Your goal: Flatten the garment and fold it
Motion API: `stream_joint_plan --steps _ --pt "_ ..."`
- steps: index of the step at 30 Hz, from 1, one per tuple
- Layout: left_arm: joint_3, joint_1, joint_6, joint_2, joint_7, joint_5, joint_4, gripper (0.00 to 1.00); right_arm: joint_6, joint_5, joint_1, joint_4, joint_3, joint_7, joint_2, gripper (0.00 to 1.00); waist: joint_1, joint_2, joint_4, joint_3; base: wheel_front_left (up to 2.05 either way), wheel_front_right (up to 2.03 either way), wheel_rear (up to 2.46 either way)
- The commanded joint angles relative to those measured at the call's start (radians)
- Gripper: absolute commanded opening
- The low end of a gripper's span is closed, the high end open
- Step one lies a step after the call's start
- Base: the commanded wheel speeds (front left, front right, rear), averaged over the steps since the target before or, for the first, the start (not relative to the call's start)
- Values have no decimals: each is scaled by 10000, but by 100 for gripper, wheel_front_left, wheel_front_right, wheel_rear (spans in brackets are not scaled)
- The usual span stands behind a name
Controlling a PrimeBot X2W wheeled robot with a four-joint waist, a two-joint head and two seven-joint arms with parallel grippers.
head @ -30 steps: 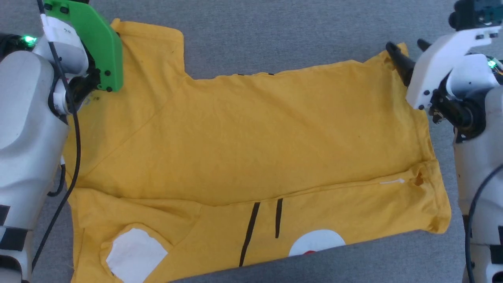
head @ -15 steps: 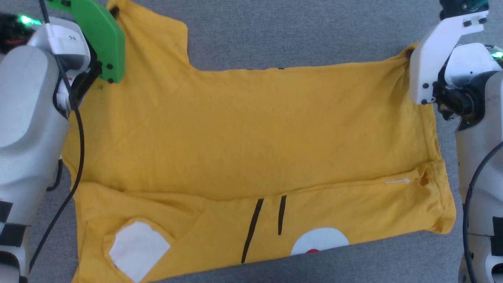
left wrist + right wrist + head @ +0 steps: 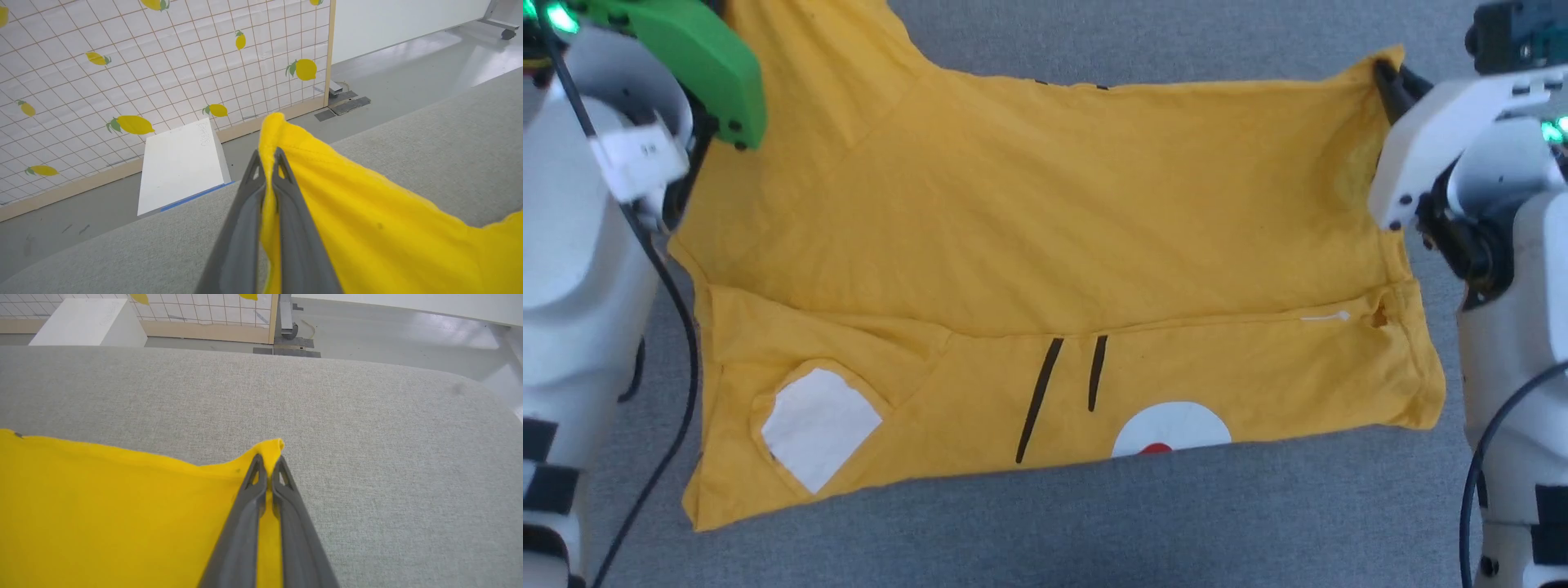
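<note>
The bright yellow short-sleeved T-shirt [image 3: 1045,229] lies spread across a grey, felt-like fabric surface [image 3: 1094,523], its plain yellow side up over most of its area. Along the near edge a strip of the printed side shows: 2 black whisker lines [image 3: 1037,400], a white oval muzzle patch with a bit of red [image 3: 1172,425] and a white sleeve patch [image 3: 818,425] toward the left. The hem side points right and the sleeve side left.

The left gripper [image 3: 267,157] has its 2 dark fingers pressed together on a fold of yellow cloth at the far left corner, and the fabric hangs from them down to the surface. The right gripper [image 3: 268,461] is likewise clamped tight on the far right corner of the T-shirt, which pokes out just past its fingertips, held up above the grey surface. A green flat plate [image 3: 686,57] sits on the left wrist and a white bracket [image 3: 1437,139] on the right.

Beyond the far edge of the surface is a smooth grey floor [image 3: 408,69]. A white gridded wall panel printed with lemons [image 3: 122,61] stands there on a wooden base, and a white flat-topped block with a blue tape edge [image 3: 179,163] sits in front of it; whether it is a box I cannot tell.
</note>
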Motion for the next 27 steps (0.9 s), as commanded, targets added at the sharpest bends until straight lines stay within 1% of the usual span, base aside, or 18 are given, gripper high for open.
stream_joint_plan --steps 1,4,8,10,14,17,22,23,27 --pt "40 384 -63 -10 -172 -104 -56 0 -13 159 294 -46 31 -259 -74 0 -1 0 163 -408 0 0 0" --pt "11 1190 -170 39 -378 -372 -412 0 -13 469 942 -331 146 -829 -224 0 -1 0 352 -867 0 0 0" --pt "24 2520 -140 196 -376 -848 -1253 0 -13 961 1962 -818 195 -1431 -395 0 -1 0 601 -1448 0 0 0" --pt "23 3283 -78 324 -309 -1101 -1838 0 -13 1178 2508 -1077 125 -1663 -419 0 -1 0 713 -1704 0 0 0" --pt "73 5001 228 581 -156 -1698 -3196 0 -13 1477 3646 -1564 -5 -1934 -490 0 -1 0 913 -2146 0 0 0" --pt "32 6385 399 828 -46 -2154 -4203 0 -13 1657 4502 -1819 -202 -1926 -530 0 -1 0 1067 -2400 0 0 0" --pt "69 8232 715 1011 55 -3003 -5144 0 -13 1658 5467 -1746 -554 -1669 -670 0 -1 0 1306 -2580 0 0 0" --pt "17 8592 742 1039 93 -3151 -5172 0 -13 1607 5640 -1657 -612 -1537 -660 0 -1 0 1354 -2589 0 0 0" --pt "-135 8989 668 958 90 -3342 -4915 0 -13 1415 5837 -1395 -725 -1231 -650 0 -1 0 1442 -2580 0 0 0"
